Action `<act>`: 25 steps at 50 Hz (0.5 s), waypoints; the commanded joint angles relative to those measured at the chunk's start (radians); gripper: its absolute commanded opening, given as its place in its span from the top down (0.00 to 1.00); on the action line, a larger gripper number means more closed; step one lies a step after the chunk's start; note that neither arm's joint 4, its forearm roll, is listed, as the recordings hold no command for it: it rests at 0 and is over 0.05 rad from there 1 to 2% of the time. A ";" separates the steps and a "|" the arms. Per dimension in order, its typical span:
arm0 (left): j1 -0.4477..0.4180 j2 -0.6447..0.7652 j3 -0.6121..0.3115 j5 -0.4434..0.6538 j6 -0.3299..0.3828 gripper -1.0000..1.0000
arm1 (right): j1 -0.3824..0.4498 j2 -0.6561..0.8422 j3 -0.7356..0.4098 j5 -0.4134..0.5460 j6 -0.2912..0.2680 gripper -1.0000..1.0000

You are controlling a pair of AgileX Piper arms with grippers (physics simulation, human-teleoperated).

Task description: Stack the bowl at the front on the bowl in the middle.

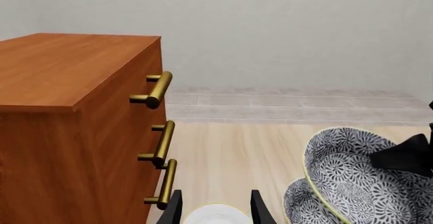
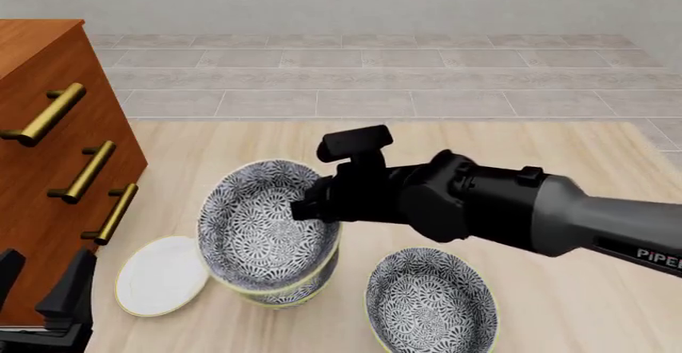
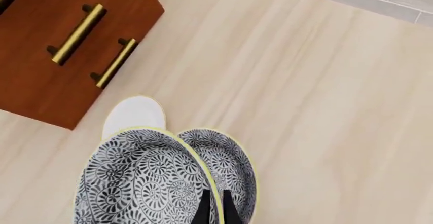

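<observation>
My right gripper [image 2: 306, 208] is shut on the rim of the bowl at the front [image 2: 255, 224], a dark grey floral bowl with a cream rim. It hangs tilted, just above and partly inside the bowl in the middle [image 2: 286, 291]. The right wrist view shows both fingers [image 3: 204, 210] pinching the rim of the held bowl [image 3: 139, 183], with the lower bowl [image 3: 233, 165] beside and under it. My left gripper [image 2: 43, 287] stands open near the table's front left corner. In its own view the open fingers [image 1: 174, 209] frame a white plate [image 1: 216, 216], and both bowls [image 1: 352, 176] lie off to one side.
A third floral bowl [image 2: 432, 305] sits on the table at the front right. A flat white plate [image 2: 160, 275] lies left of the stacked pair. A wooden drawer cabinet [image 2: 48, 121] with brass handles [image 2: 85, 171] stands along the left side.
</observation>
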State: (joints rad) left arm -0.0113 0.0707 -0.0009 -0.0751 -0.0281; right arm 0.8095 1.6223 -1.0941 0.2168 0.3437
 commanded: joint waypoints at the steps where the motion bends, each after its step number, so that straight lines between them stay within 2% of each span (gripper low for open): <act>1: -0.001 0.003 0.000 -0.002 -0.003 0.00 | -0.037 0.053 -0.018 -0.020 -0.007 1.00; 25: -0.005 0.007 0.000 -0.007 -0.003 0.00 | -0.058 0.127 -0.001 -0.065 -0.005 1.00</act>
State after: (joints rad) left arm -0.0148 0.0747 -0.0007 -0.0788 -0.0318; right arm 0.7563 1.7297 -1.0995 0.1703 0.3329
